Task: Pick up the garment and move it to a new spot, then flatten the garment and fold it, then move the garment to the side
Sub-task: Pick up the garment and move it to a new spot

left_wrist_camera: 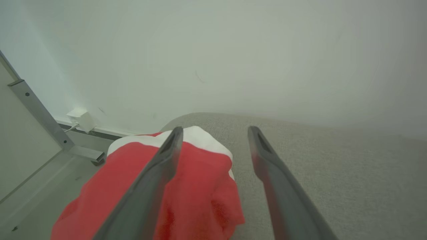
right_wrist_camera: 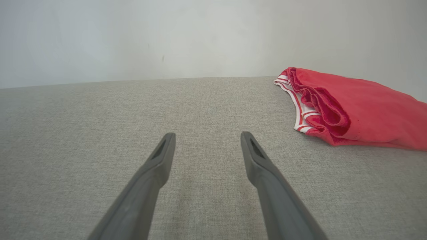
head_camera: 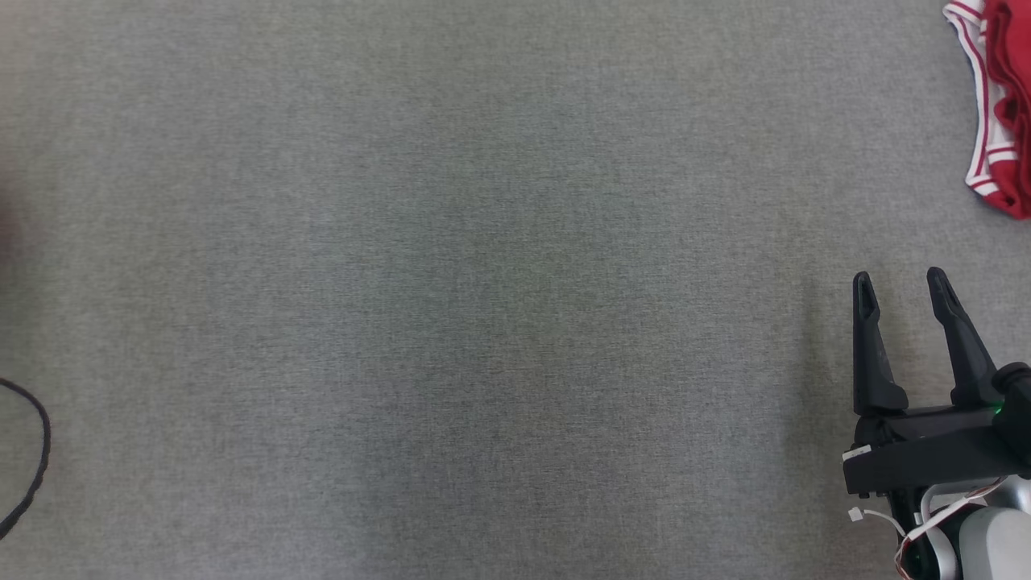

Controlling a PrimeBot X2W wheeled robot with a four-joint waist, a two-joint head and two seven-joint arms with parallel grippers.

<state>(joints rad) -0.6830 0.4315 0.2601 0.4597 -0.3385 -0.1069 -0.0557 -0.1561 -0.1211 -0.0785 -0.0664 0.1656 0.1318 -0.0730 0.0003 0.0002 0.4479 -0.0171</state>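
Right claw (head_camera: 899, 275): head view has it low at 4 o'clock, both dark fingers spread, nothing between them, over bare grey surface (head_camera: 483, 282). Right wrist view confirms it: the gap is clear and grey weave shows between the tips.

Left claw (left_wrist_camera: 216, 128): seen from its own wrist view, fingers spread wide, gripping nothing. Its 9 o'clock finger crosses in front of a red cloth (left_wrist_camera: 200, 193) with a white band. I can't tell whether they touch.

That cloth sits on a rounded corner of the surface and droops over the edge. I can't tell whether it's the same piece as the garment below.

The left wrist view adds what lies off the edge: floor (left_wrist_camera: 40, 186), a slanted metal rail (left_wrist_camera: 40, 113), and a white box (left_wrist_camera: 81, 120) at the base of the wall (left_wrist_camera: 233, 50).

Black cable (head_camera: 40, 451): head view, looping in at 8 o'clock.

Garment (head_camera: 1007, 105): head view puts it at 2 o'clock, cut by the frame, red with white striped trim, well apart from the right claw.

Right wrist view gives more of it, at 2 o'clock from the fingers: folded flat in layers, striped edge facing 9 o'clock, near the far edge of the surface with wall behind.
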